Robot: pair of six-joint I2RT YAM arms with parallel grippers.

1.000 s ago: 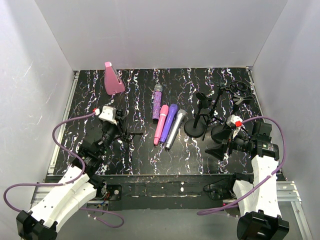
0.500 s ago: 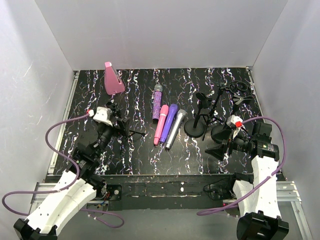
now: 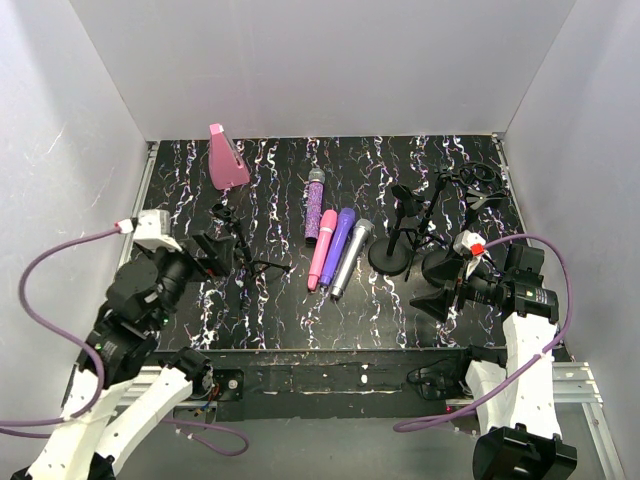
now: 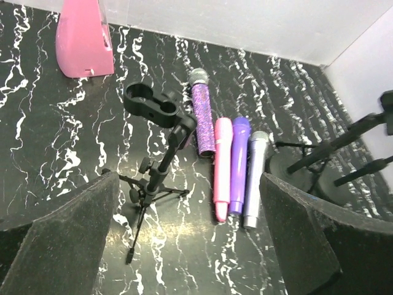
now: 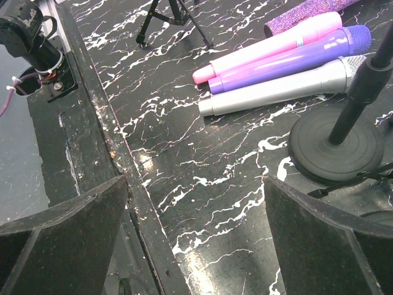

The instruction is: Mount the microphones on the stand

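Drawn back and spread apart, left tool (image 4: 188, 179), leaving tripod stand (image 4: 164, 163) upright beside microphones (image 4: 233, 166), clip (image 4: 153, 104) raised to receive one; right tool (image 5: 195, 184) apart, empty.

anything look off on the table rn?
Nothing spilled or broken. All four microphones lie flat, side by side; the glittery purple microphone sits further back than the other three. The small tripod stand is on its legs, its clip empty.
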